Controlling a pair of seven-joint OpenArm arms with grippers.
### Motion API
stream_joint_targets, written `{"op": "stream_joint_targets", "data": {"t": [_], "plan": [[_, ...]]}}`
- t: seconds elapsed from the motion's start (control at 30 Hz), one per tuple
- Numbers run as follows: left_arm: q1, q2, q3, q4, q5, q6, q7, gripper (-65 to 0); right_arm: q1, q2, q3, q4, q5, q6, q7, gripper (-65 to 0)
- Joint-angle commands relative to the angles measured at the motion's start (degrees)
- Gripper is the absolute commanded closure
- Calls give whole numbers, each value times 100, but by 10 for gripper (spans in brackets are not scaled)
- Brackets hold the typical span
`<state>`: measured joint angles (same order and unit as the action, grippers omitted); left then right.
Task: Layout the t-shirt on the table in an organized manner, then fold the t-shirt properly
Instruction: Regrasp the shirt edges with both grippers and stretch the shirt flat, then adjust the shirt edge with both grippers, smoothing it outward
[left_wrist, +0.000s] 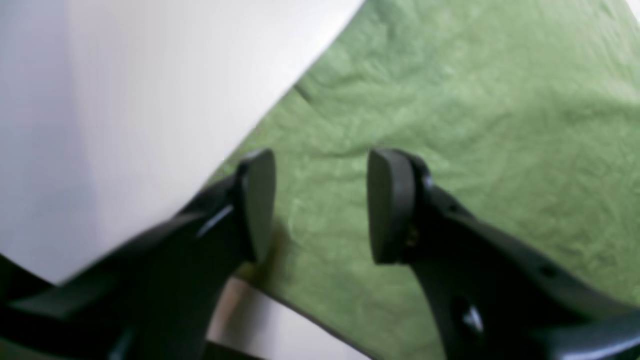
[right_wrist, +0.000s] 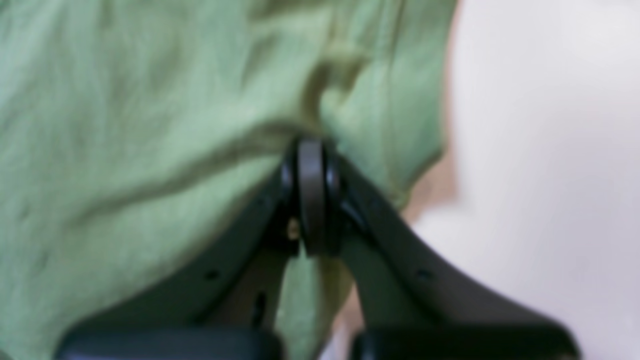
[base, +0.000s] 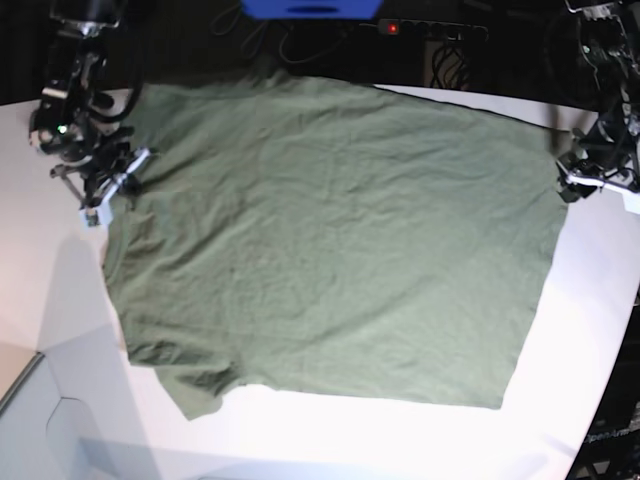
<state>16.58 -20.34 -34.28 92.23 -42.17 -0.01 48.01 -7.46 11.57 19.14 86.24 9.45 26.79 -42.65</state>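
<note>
Olive-green cotton, soft and finely wrinkled, is seen spread nearly flat over most of the white bench (base: 590, 300): the t-shirt (base: 330, 240) lies with one short sleeve toward the near-left corner and its far edge close to the far edge of the bench.

The right end effector (right_wrist: 311, 150), at the far-left part of the bench, is observed with its dark pads pressed together on a bunched ridge of the t-shirt (right_wrist: 150, 125), near the cloth's edge; folds are drawn up toward the pinch point.

The left end effector (left_wrist: 320, 200), at the far-right edge of the bench, is recorded with its black pads apart and nothing between them. It is held above the shirt's edge (left_wrist: 450, 125), where the green cloth meets the smooth matte bench surface (left_wrist: 150, 100). Contact with the cloth cannot be confirmed.

Cables and dark equipment are noted beyond the far edge of the bench.
</note>
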Motion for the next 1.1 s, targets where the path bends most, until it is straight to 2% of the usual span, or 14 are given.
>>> {"op": "stream_joint_targets", "data": {"t": [0.0, 0.13, 0.27, 0.4, 0.57, 0.73, 0.87, 0.93, 1.07], "plan": [[-36, -124, -31, 92, -51, 5, -84, -297, 83, 43, 7, -215, -176, -10, -135, 0], [-36, -116, -31, 92, -68, 5, -84, -297, 505, 333, 7, -971, -176, -10, 191, 0], [-45, 7, -31, 92, -51, 5, -84, -297, 988, 632, 7, -1542, -176, -10, 199, 0], [-45, 43, -31, 101, -86, 5, -84, -297, 1322, 755, 7, -1692, -176, -10, 191, 0], [-36, 254, -31, 268, -95, 5, -76, -297, 1331, 702, 34, -1112, -176, -10, 147, 0], [175, 465, -49, 804, -77, 5, -67, -297, 821, 535, 51, 181, -176, -10, 155, 0], [342, 482, -31, 892, -86, 5, -58, -297, 399, 438, 60, 998, -176, -10, 147, 0], [439, 482, -31, 874, -77, 5, 65, -297, 223, 298, 60, 1262, -176, -10, 147, 0], [536, 500, -22, 760, -51, 5, 452, -297, -111, 245, 60, 1473, -176, -10, 147, 0]]}}
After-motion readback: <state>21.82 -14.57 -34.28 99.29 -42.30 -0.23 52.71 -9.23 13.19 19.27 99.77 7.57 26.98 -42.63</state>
